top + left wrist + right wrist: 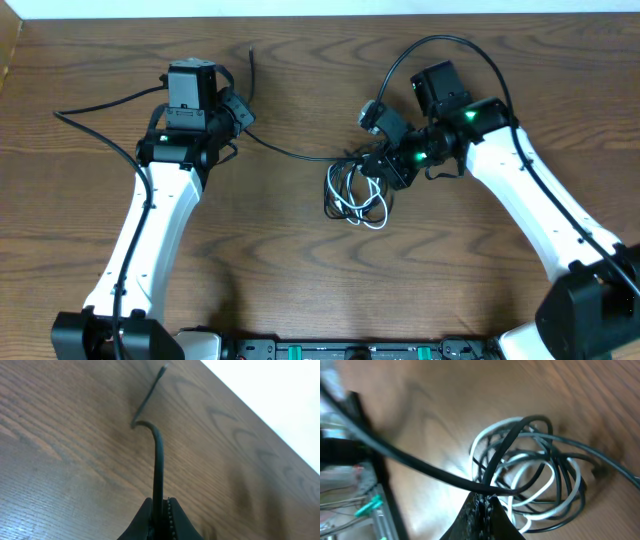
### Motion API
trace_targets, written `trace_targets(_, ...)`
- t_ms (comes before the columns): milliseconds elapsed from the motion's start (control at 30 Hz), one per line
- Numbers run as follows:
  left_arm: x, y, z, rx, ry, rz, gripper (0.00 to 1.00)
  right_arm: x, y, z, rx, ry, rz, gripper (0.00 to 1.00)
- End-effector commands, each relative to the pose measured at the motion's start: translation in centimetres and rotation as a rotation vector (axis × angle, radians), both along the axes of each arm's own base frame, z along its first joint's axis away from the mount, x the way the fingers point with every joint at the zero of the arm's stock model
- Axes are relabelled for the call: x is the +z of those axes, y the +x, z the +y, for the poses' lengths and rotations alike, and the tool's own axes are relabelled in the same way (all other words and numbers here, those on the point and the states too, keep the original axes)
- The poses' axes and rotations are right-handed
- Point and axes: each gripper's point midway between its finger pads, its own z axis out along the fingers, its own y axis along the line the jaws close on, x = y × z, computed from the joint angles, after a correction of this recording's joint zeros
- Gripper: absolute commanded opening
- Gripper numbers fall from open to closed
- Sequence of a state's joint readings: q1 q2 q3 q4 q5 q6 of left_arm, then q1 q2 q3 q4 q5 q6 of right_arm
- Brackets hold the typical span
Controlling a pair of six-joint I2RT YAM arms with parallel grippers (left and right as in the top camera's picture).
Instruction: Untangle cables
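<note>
A tangle of cables (355,192), white and black loops together, hangs over the table's middle. One black cable (290,152) runs left from the tangle to my left gripper (240,112), which is shut on it. Its free end (250,62) points to the far edge. In the left wrist view the cable (159,460) comes out of the shut jaws (160,510) and bends over the wood. My right gripper (378,168) is at the tangle's upper right edge. In the right wrist view its jaws (486,502) are shut on a black strand (502,457) of the coil (540,480).
Thick black arm wires (100,105) trail left of the left arm and loop above the right arm (440,45). A black and green rail (350,350) lines the near edge. The wooden table (300,270) ends at a pale wall at the back.
</note>
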State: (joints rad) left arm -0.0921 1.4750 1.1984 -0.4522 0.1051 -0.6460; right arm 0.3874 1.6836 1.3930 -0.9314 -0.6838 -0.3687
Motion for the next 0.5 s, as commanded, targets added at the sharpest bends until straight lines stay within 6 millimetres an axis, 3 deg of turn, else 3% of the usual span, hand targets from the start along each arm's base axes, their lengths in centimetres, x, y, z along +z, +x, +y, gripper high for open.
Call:
trace_targets(0,-1.1,0.0,0.3,-0.006,0.029,0.027,0.07,4.6,-2.1,1.4,0.074,0.19,-0.01,0.01)
trace_targets(267,-2.2,0.1,1.4,0.036,0.08,0.056,0.07,12.6,-5.8,1.3,0.208,0.45,-0.131,0.01)
trace_targets(467,-3.3,-0.1,1.9,0.051,0.104,0.096,0.07,17.5,-6.1,-1.8,0.172,0.563,-0.259,0.01)
